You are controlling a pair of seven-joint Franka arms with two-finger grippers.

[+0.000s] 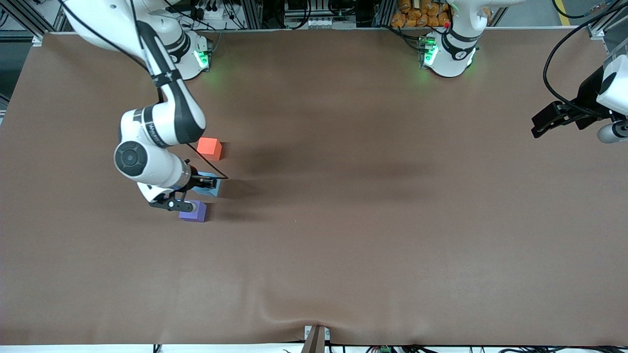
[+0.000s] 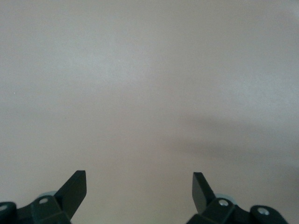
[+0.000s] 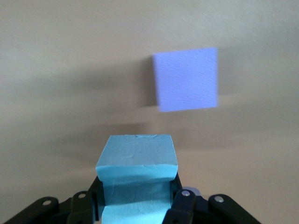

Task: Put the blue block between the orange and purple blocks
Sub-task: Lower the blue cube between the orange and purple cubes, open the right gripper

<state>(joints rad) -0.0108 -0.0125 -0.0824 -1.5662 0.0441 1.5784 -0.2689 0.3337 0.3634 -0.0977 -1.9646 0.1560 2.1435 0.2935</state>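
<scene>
The small sky-blue matte cube [image 1: 210, 184] was half hidden in the front view by the right gripper [image 1: 208, 182] and a black cable; only its pale edges showed. The right wrist view gave it clearly, blue cube [image 3: 138, 163] pinched between the dark fingers [image 3: 182, 207], its lower part cut off by the frame edge. It was clear of the brown table cover [image 1: 343, 220]. Three cubes in all: one blue, one bright orange-red matte cube [image 1: 209, 148], one violet-purple matte cube [image 1: 193, 211]. In the front view the blue one sat between the other two, orange farther from the camera, purple nearer. The right wrist view showed the purple cube [image 3: 187, 79] but no orange. The left gripper [image 1: 549, 121] waited at the left arm's end of the table; its wrist view showed fingers [image 2: 74, 189] spread wide over bare cover.
</scene>
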